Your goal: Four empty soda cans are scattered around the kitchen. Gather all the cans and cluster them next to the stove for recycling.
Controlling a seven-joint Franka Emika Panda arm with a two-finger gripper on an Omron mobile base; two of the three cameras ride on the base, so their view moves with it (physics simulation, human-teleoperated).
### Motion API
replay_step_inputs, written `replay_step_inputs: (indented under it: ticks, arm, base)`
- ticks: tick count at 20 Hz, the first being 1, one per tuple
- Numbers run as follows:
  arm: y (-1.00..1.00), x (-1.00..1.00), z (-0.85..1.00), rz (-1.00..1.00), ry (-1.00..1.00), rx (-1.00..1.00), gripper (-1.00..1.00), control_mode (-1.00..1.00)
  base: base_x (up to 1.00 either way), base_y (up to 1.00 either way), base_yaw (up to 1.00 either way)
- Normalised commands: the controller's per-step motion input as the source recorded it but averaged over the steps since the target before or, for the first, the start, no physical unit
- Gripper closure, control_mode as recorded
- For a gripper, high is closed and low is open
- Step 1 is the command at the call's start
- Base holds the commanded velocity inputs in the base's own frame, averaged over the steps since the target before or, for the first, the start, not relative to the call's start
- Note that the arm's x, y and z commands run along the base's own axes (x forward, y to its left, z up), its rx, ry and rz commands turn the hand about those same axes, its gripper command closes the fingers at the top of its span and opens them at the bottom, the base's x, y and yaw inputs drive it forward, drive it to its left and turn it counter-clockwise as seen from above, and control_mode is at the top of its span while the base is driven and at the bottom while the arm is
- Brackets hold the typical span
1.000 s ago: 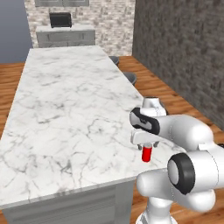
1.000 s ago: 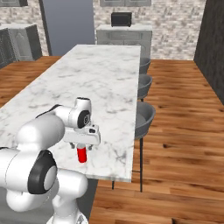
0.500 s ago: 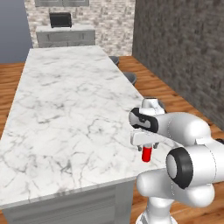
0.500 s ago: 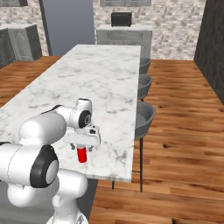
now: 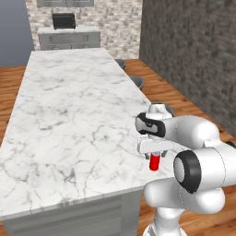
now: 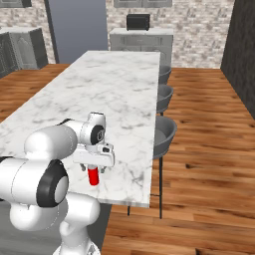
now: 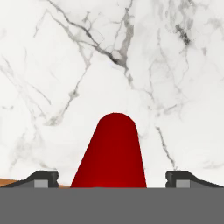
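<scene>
One red soda can [image 7: 111,153] stands upright on the white marble island counter [image 5: 69,106], close to its near right corner. My gripper [image 7: 111,179] hangs straight above it, pointing down, open. The can [image 5: 155,162] sits between the two fingers with a gap on each side. From the right side, the can [image 6: 92,177] pokes out below the hand [image 6: 93,169]. The dark fingertips [image 7: 41,179] stand far out to either side of the can. The stove is out of view.
Grey bar stools [image 6: 164,132] line the island's right side, with wood floor beyond them. A black microwave [image 5: 63,20] sits on the far grey cabinet run [image 6: 141,40]. A dark brick wall [image 5: 193,50] closes the right side. The island's edge is just beside the can.
</scene>
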Motion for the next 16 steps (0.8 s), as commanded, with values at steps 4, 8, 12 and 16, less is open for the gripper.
replay_step_inputs:
  ticks: [4, 8, 12, 16]
  arm:
    - [0.0, 0.0, -0.07, 0.0, 0.04, 0.0, 1.0, -1.0]
    - [0.0, 0.0, -0.03, 0.0, 0.0, 0.0, 1.0, -1.0]
    - [0.0, 0.0, -0.04, 0.0, 0.0, 0.0, 1.0, -1.0]
    - [0.0, 0.0, 0.06, 0.0, 0.0, 0.0, 1.0, -1.0]
  base:
    - [0.0, 0.0, 0.0]
    - [0.0, 0.0, 0.0]
    - [0.0, 0.0, 0.0]
    - [0.0, 0.0, 0.0]
